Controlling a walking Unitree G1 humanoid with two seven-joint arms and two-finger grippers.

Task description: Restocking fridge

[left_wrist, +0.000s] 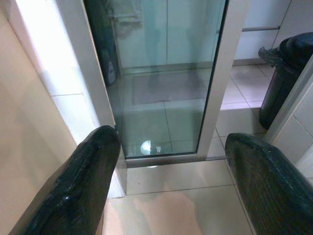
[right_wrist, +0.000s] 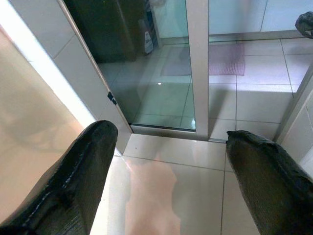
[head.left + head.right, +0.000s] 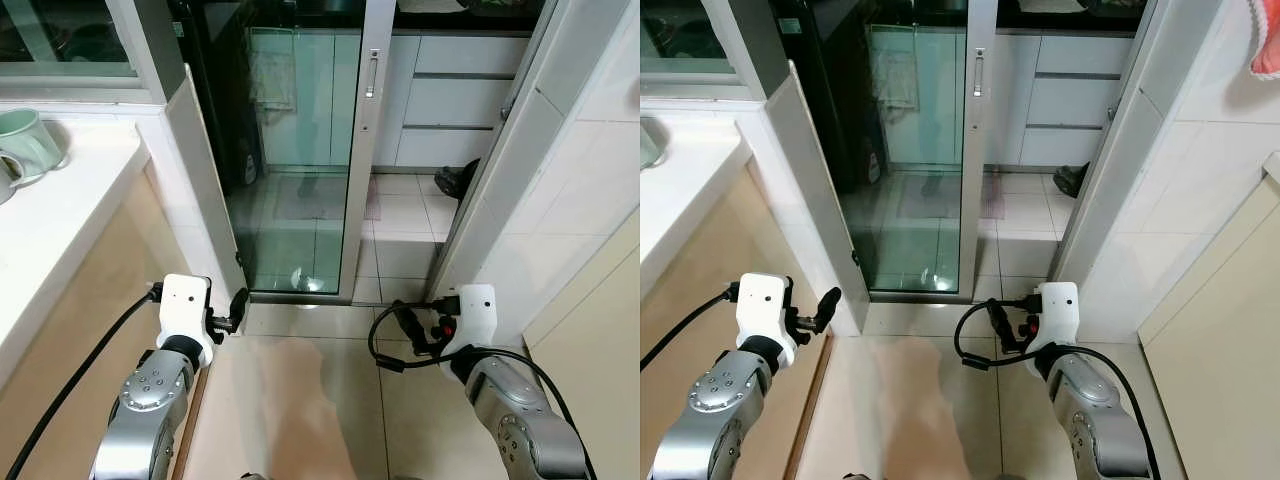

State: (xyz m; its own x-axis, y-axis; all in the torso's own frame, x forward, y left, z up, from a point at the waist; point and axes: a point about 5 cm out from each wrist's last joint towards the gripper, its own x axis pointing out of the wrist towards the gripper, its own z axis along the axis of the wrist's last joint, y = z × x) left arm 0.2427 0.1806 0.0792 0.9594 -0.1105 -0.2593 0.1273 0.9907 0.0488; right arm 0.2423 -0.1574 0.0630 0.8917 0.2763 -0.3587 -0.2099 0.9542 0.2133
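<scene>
White stone-look counter runs along the robot's left, with a pale green mug standing on it near the wall, well apart from either arm. Below it, the left gripper is held low over the beige floor tiles, its two black fingers spread wide with nothing between them. Ahead stands a sliding glass door in a silver frame, its vertical handle set high on the right-hand stile; the gap beside it opens onto a tiled kitchen with white drawers. A dark bin sits beyond the doorway on the right. The right gripper hangs at the same low height, fingers likewise parted and empty, a black cable looping by its wrist.

No fridge and no goods to stock can be made out from here; they probably lie past the door, though the reflections in the glass make that hard to judge. The door itself should be stiff, heavy and smooth, so the handle or frame edge is the sensible hold, not the slippery pane.
</scene>
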